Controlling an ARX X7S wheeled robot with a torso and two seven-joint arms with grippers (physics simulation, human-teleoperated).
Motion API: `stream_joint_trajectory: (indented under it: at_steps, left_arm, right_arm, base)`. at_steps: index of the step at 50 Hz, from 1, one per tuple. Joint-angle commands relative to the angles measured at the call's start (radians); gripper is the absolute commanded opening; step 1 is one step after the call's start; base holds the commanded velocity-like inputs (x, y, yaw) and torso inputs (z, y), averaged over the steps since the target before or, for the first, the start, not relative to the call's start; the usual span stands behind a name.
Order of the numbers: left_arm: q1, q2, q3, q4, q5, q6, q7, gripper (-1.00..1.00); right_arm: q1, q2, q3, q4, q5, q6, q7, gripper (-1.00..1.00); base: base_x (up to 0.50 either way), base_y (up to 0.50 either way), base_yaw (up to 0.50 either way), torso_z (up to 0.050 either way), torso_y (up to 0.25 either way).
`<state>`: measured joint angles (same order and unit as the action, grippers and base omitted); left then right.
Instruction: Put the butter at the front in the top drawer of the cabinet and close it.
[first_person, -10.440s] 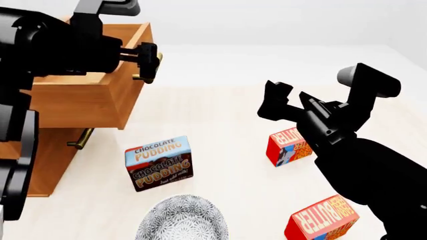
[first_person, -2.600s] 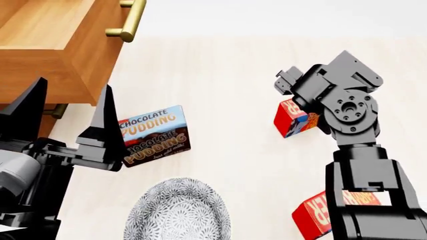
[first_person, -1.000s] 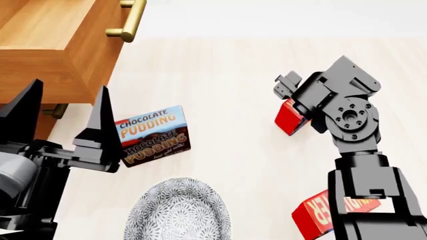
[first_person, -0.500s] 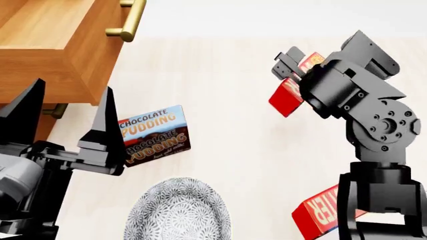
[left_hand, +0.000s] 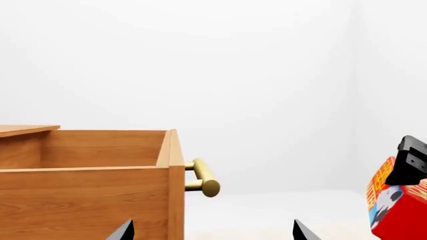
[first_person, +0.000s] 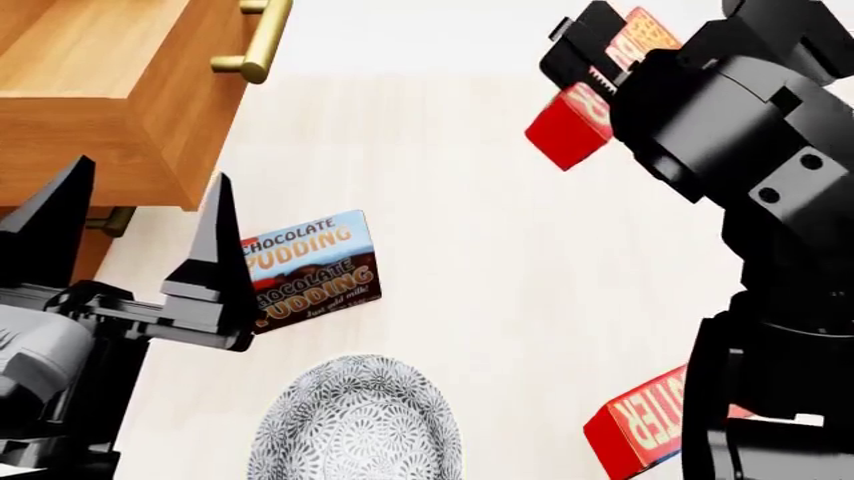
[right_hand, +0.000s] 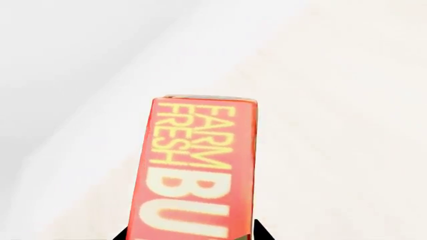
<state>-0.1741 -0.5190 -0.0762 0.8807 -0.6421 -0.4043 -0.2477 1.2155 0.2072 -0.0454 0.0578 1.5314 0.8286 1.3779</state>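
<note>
My right gripper (first_person: 597, 62) is shut on a butter carton (first_person: 567, 125) and holds it in the air, well above the table, right of the drawer. The carton fills the right wrist view (right_hand: 197, 170), lettered "FARM FRESH BU", between the gripper (right_hand: 193, 235) jaws. It also shows in the left wrist view (left_hand: 397, 200). The top drawer (first_person: 100, 100) is pulled open, and its brass handle (first_person: 260, 40) faces the carton. My left gripper (first_person: 134, 215) is open and empty just below the drawer. In the left wrist view (left_hand: 213, 235) it faces the drawer (left_hand: 87, 170).
A second identical butter carton (first_person: 641, 430) lies at the near right, partly behind my right arm. A Chocolate Pudding box (first_person: 314, 270) stands beside my left fingers. A patterned bowl (first_person: 354, 420) sits at the near edge. A lower drawer handle (first_person: 114, 222) shows under the open drawer.
My right gripper closed on the butter carton on the table and has lifted it up and away from the table. The left arm has moved from beside the drawer's handle to the near left.
</note>
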Motion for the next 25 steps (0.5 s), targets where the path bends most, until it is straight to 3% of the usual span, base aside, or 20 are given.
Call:
stream_joint_trajectory:
  at_steps: [1, 13, 25]
  left_arm:
    - [-0.014, -0.004, 0.014, 0.001, 0.0, -0.008, -0.007, 1.0]
    - [-0.005, -0.004, -0.003, 0.005, -0.035, 0.011, 0.0, 1.0]
    - [0.008, -0.008, -0.001, 0.007, -0.035, 0.022, 0.005, 1.0]
  right_arm:
    - [0.043, -0.003, 0.014, -0.077, 0.053, 0.012, 0.016, -1.0]
    - [0.033, 0.0, 0.007, -0.105, 0.073, 0.013, 0.024, -1.0]
    - [0.011, -0.011, 0.008, -0.183, 0.131, 0.013, 0.072, -1.0]
  base:
    - [0.0, 0.0, 0.0, 0.0, 0.0]
    - [0.0, 0.0, 0.0, 0.0, 0.002]
    - [0.0, 0.0, 0.0, 0.0, 0.188]
